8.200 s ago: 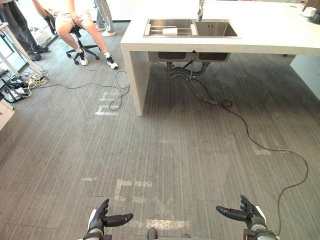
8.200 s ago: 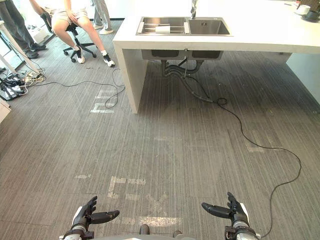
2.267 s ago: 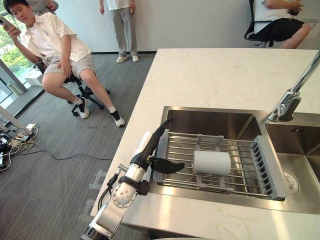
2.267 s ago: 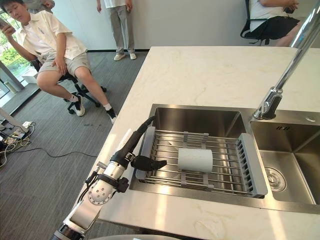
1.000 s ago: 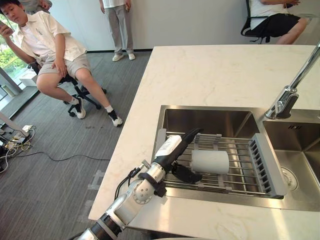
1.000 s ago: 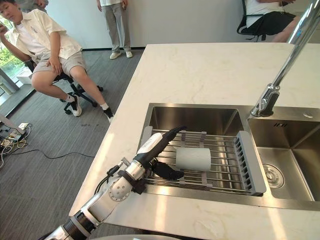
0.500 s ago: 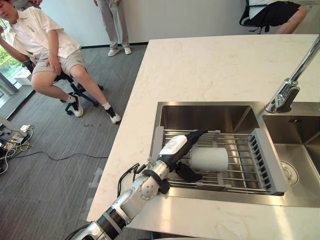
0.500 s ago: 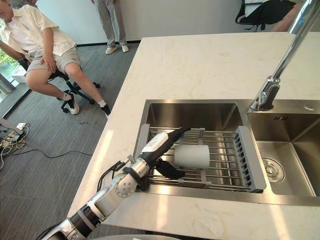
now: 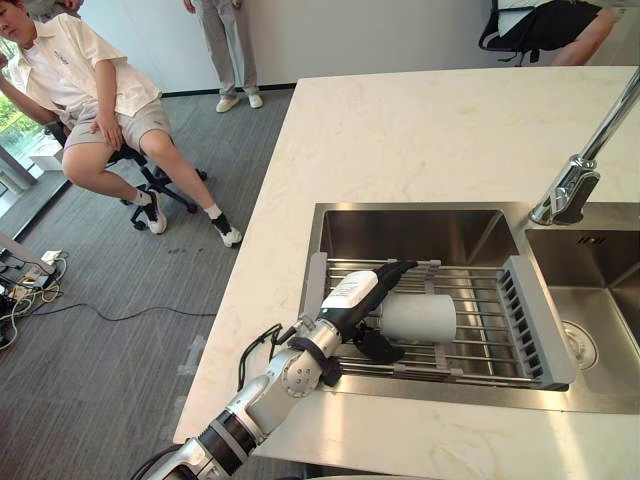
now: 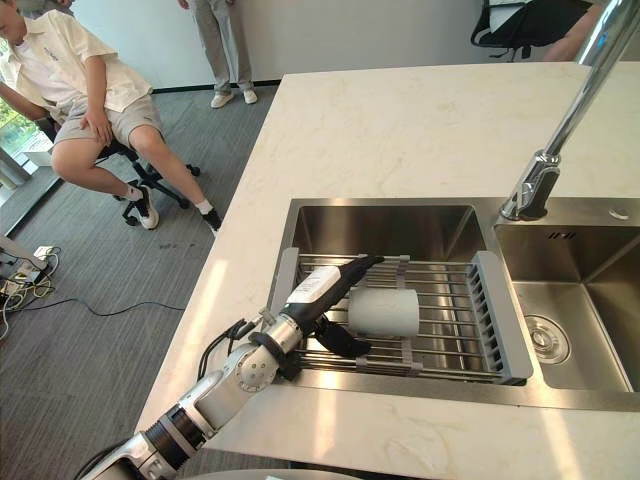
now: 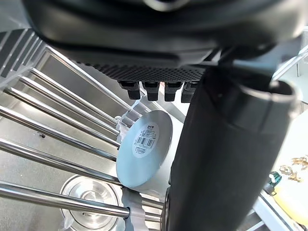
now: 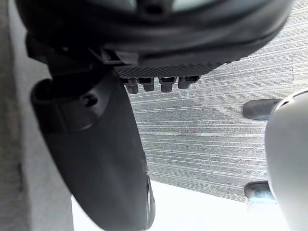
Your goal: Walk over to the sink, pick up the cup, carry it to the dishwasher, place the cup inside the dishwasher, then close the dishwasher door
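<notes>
A white cup lies on its side on the wire rack over the left basin of the steel sink. My left hand reaches over the rack's left end, open. Its straight fingers run along the far side of the cup's left end and its thumb sits at the near side, with a small gap to the cup. The left wrist view looks at the cup's flat base past the thumb. My right hand hangs low over the floor, open and holding nothing.
A tall tap stands between the two basins, and the right basin has a drain. The pale stone counter stretches behind. A person sits on a chair at the left; others are at the back. Cables lie on the floor.
I have come from the open floor to the sink. My left hand has slid right along the rack to the cup's end and has crept slightly closer over the last half second.
</notes>
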Robot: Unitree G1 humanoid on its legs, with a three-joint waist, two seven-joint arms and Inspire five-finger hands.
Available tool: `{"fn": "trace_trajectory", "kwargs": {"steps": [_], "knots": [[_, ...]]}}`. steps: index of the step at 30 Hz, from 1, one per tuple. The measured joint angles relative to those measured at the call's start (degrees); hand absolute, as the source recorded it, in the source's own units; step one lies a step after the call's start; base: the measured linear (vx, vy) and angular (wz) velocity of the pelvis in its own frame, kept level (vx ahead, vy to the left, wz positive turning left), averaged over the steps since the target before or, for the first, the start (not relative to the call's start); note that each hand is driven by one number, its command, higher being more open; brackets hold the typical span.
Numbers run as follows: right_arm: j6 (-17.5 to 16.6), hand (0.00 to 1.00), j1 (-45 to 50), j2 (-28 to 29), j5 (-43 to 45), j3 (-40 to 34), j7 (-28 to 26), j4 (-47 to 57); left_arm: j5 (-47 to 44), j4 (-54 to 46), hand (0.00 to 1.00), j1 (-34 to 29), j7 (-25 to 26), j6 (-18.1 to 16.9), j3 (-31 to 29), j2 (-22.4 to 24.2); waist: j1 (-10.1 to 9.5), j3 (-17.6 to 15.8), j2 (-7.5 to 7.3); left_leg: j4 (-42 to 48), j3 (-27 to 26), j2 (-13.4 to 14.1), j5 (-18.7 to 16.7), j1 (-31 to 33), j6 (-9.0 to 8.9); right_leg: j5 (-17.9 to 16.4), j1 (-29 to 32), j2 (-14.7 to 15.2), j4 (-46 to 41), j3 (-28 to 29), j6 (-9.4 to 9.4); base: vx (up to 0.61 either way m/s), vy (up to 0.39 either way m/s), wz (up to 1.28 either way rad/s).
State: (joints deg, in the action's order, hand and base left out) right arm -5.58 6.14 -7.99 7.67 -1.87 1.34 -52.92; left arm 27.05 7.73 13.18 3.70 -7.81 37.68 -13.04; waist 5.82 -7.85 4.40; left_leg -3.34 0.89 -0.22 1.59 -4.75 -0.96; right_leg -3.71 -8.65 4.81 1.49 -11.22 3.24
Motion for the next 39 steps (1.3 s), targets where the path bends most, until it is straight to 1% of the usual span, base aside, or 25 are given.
{"fn": "trace_trajectory", "kwargs": {"steps": [14,17,21,25,34,36,38,39], "knots": [[-0.11,1.00,-0.43,0.16,-0.01,0.00,0.09,0.15,-0.13,1.58,0.00,2.94,0.25,0.40,-0.12,1.15,1.34,-0.07,0.12,-0.15,-0.26,0.18,-0.11,0.21,-0.15,0.06,0.19,0.01,0.38,0.22,0.09,0.00,0.000,0.00],[-0.09,1.00,-0.51,0.16,0.00,-0.01,0.10,0.16,-0.02,1.56,0.00,2.98,0.18,0.08,-0.06,2.26,1.43,-0.11,0.21,-0.15,-0.44,0.21,-0.18,0.21,-0.25,0.09,0.23,0.00,0.43,0.41,0.12,0.00,0.000,-0.03],[-0.14,1.00,-0.57,-0.05,0.00,-0.04,0.13,0.26,-0.14,1.52,0.00,2.98,0.35,0.06,-0.36,2.28,1.41,-0.35,0.64,-0.15,-0.80,0.40,-0.29,0.20,-0.38,0.10,0.35,-0.12,0.44,0.81,0.11,0.00,0.000,-0.04],[-0.09,1.00,-0.62,-0.07,-0.01,-0.03,0.13,0.26,-0.14,1.51,0.00,2.98,0.37,0.08,-1.10,2.11,1.40,-0.35,0.68,-0.15,-1.13,0.51,-0.38,0.20,-0.48,0.10,0.48,-0.19,0.43,1.16,0.11,0.00,-0.002,-0.05],[0.16,1.00,-0.60,-0.17,-0.02,0.01,0.12,0.34,-1.29,-0.60,0.00,2.08,1.08,0.33,-2.17,0.28,1.14,-0.31,0.75,0.03,-1.54,0.55,-0.52,0.19,-0.40,0.11,0.66,-0.21,0.16,1.61,0.13,-0.01,-0.006,-0.02],[0.41,1.00,-0.55,-0.29,-0.04,0.03,0.12,0.33,-1.89,-2.27,0.00,0.73,1.36,0.51,-3.67,0.18,0.82,-0.28,0.79,0.31,-1.58,0.57,-0.64,0.19,-0.39,0.11,0.65,-0.20,-0.10,1.69,0.13,-0.02,-0.006,-0.01],[0.44,1.00,-0.19,-0.47,-0.06,0.04,0.12,0.33,-3.04,-4.23,0.00,0.05,1.77,0.68,-4.69,-0.33,-0.17,-0.26,0.82,0.67,-1.58,0.58,-0.74,0.19,-0.36,0.11,0.62,-0.19,-0.31,1.72,0.13,-0.04,-0.012,0.00],[0.47,1.00,-0.10,-0.48,-0.06,0.05,0.12,0.33,-3.37,-5.35,0.00,-0.47,2.37,0.72,-5.27,-0.49,-0.35,-0.25,0.84,0.76,-1.55,0.58,-0.74,0.19,-0.36,0.11,0.62,-0.18,-0.41,1.71,0.13,-0.05,-0.012,0.01]]}}
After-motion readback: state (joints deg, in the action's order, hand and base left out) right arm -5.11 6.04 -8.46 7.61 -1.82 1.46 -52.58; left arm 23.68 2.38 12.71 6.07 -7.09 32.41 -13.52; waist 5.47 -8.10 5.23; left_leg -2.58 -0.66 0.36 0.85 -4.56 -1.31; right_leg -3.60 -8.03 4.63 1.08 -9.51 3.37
